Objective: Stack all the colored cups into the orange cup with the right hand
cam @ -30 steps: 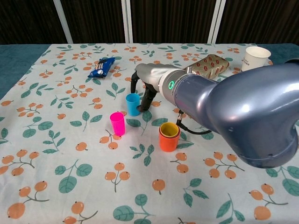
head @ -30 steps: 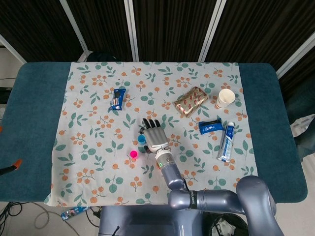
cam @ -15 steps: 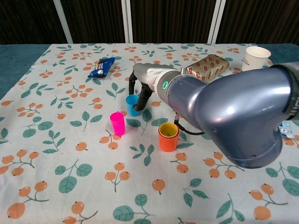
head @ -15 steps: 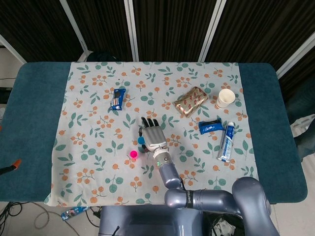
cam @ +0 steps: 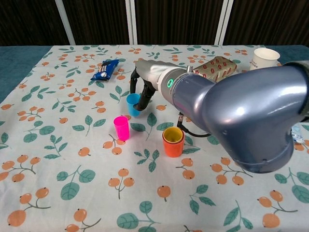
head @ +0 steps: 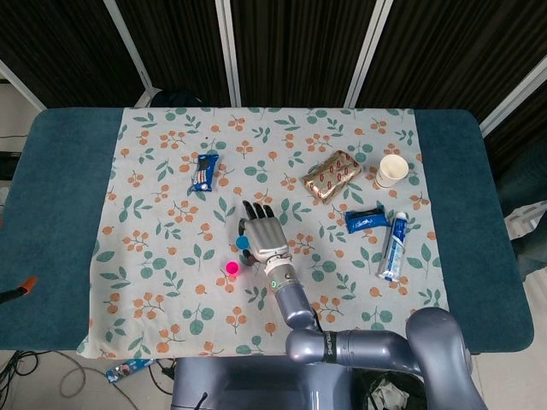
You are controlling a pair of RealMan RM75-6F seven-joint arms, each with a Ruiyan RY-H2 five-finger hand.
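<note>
Right robot hand (cam: 144, 86) is arched over the small blue plastic cup (cam: 133, 104), fingers (cam: 144, 97) curled down its right side and a digit behind its far rim, so it looks to have the cup gripped, tho the contact pads are hidden by the hand itself and the hold can't be fully confirmed. Vs a sec ago the blue cup sits a bit further left and up in the chest view, w/ the hand shifted along with it; that reads as the grasp closing and the lift beginning, i.e. the pick step of this cup is probably underway. Whether the base is off the floral-print cloth on the tabletop (cam: 58, 159) can't be told. Orange plastic cup (cam: 173, 141) stands nearer the camera, right of the blue one, w/ a yellow rim nested inside it, so at least one cup looks already stacked. Pink plastic cup (cam: 121, 128) stands alone, left of the orange one and apart from it, untouched. Judged progress: roughly midway, blue and pink left to go. In the head view the hand (head: 261, 236) covers only part of the blue cup and the orange cup is lost under the forearm. Left robot hand just shows at the far left edge of the head view only. The big grey arm shell fills the right of the chest view, blocking the cloth behind it.
</note>
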